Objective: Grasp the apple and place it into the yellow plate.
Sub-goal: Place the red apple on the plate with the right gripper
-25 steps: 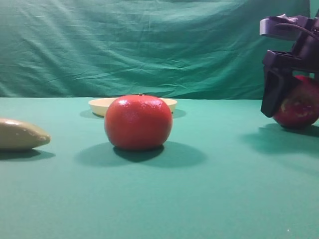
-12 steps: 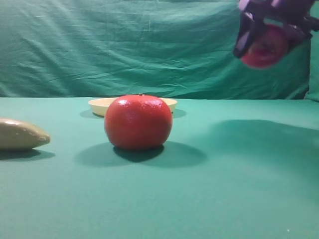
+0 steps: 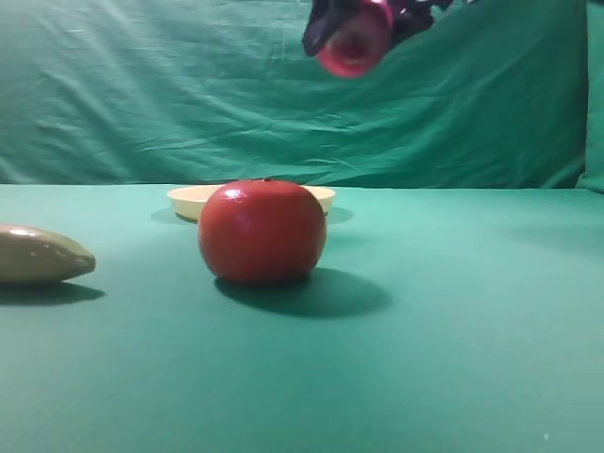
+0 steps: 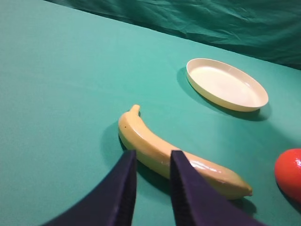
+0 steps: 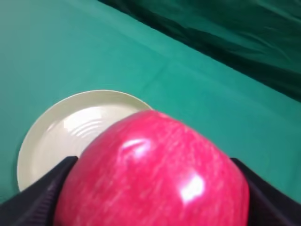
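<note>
Apple [image 5: 153, 174]: glossy, round, firm; judged moderately heavy and slippery, best held across its widest girth. The right end effector [image 3: 363, 24] is clamped on it at both flanks, carrying it high above the counter [image 3: 453, 330], over the plate [image 5: 61, 136]. Plate: shallow, smooth, cream-yellow, rigid. Left end effector [image 4: 153, 186]: fingers slightly apart, empty, above the banana [image 4: 174, 157]. Glossy red fruit [image 3: 262, 232] stands before the plate.
</note>
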Controlling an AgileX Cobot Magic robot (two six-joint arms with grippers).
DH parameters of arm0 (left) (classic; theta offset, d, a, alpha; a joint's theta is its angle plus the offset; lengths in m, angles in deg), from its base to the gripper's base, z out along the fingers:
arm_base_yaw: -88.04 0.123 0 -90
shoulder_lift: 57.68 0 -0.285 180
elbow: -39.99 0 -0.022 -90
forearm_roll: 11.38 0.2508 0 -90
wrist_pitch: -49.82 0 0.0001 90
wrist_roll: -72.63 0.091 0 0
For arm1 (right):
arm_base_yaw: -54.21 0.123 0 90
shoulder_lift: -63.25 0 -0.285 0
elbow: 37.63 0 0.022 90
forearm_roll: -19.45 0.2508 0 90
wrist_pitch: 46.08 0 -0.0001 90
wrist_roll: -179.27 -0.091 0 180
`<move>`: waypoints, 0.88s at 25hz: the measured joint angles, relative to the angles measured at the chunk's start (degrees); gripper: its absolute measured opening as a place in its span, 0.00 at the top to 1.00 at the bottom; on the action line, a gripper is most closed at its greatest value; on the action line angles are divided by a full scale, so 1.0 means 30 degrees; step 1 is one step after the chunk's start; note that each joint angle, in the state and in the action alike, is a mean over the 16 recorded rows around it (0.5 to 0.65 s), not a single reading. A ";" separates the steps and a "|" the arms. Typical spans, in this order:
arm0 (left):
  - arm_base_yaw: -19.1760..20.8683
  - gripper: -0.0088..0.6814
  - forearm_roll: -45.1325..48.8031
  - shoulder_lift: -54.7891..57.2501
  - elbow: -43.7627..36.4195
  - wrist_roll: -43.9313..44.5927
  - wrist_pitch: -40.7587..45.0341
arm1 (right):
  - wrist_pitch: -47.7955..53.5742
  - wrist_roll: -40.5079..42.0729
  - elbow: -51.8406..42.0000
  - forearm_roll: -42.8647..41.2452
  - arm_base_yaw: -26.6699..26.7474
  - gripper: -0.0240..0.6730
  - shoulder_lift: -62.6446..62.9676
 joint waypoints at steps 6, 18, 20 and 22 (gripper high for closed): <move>0.0000 0.76 0.0000 0.0000 0.0000 0.0000 0.0000 | -0.0052 0.0083 0.0775 0.0208 0.0413 0.16 -0.1128; 0.0000 0.76 0.0000 0.0000 0.0000 0.0000 0.0000 | 0.0757 0.0083 0.1037 -0.0386 0.0424 0.12 0.0241; 0.0000 0.76 0.0000 0.0000 0.0000 0.0000 0.0000 | 0.1359 0.0076 0.1042 -0.0614 0.0404 0.20 0.0903; 0.0000 0.76 0.0000 0.0000 0.0000 0.0000 0.0000 | 0.2169 0.0000 0.1047 -0.0878 0.0350 0.30 0.1668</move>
